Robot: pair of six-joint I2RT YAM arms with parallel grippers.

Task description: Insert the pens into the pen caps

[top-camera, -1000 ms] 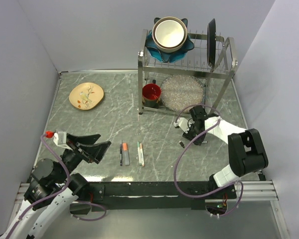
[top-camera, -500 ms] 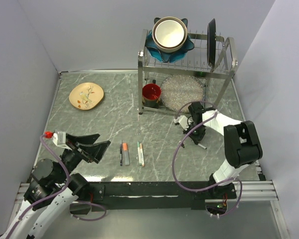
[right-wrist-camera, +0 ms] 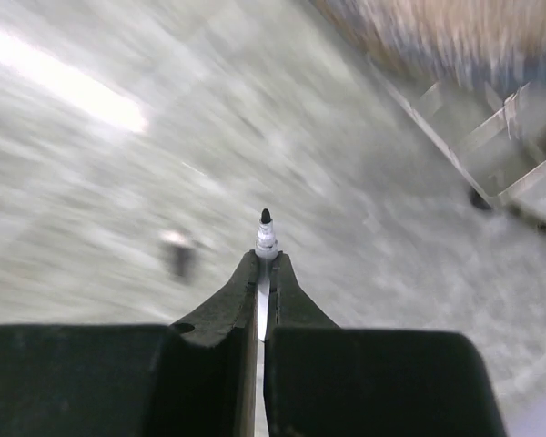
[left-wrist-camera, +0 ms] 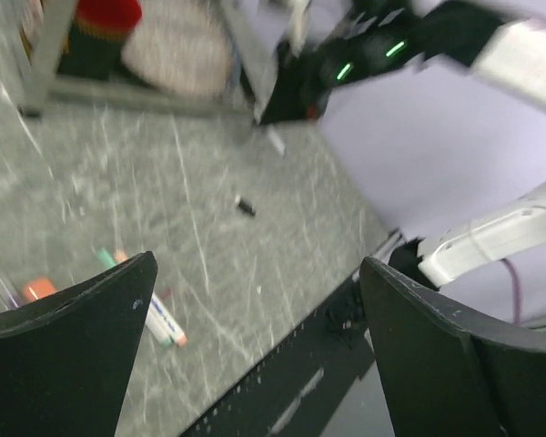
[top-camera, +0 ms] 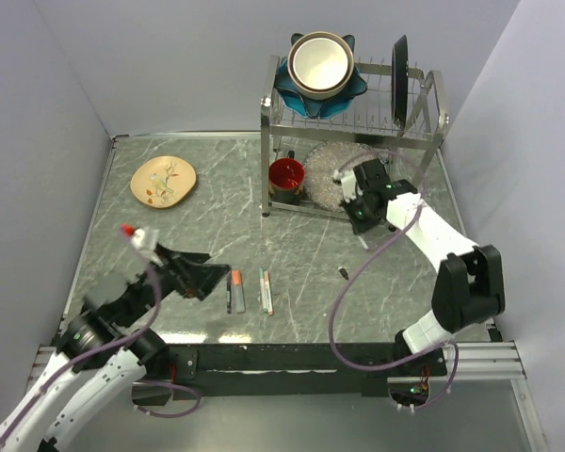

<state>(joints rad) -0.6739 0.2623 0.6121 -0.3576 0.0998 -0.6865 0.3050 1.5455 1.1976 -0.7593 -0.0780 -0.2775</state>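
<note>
My right gripper [top-camera: 360, 218] hangs in front of the dish rack, shut on a white pen [right-wrist-camera: 266, 233] whose black tip sticks out past the fingertips. A small black pen cap [top-camera: 343, 273] lies on the table below it; the left wrist view shows this cap [left-wrist-camera: 246, 206] too. Near the front edge lie a dark pen [top-camera: 229, 292], a grey pen with an orange cap [top-camera: 236, 280], and two white capped pens [top-camera: 265, 291] side by side. My left gripper [top-camera: 205, 276] stands wide open just left of that row, nothing between its fingers [left-wrist-camera: 82, 328].
A metal dish rack [top-camera: 433, 122] at the back right carries a bowl [top-camera: 318, 61] and a dark plate [top-camera: 400, 68]. Under it sit a red cup [top-camera: 285, 175] and a glass plate [top-camera: 344, 169]. A yellowish plate [top-camera: 164, 180] lies at the back left.
My right gripper closed on the white pen and lifted it off the table, back toward the rack. The left arm swung forward and right toward the row of pens, still open.
</note>
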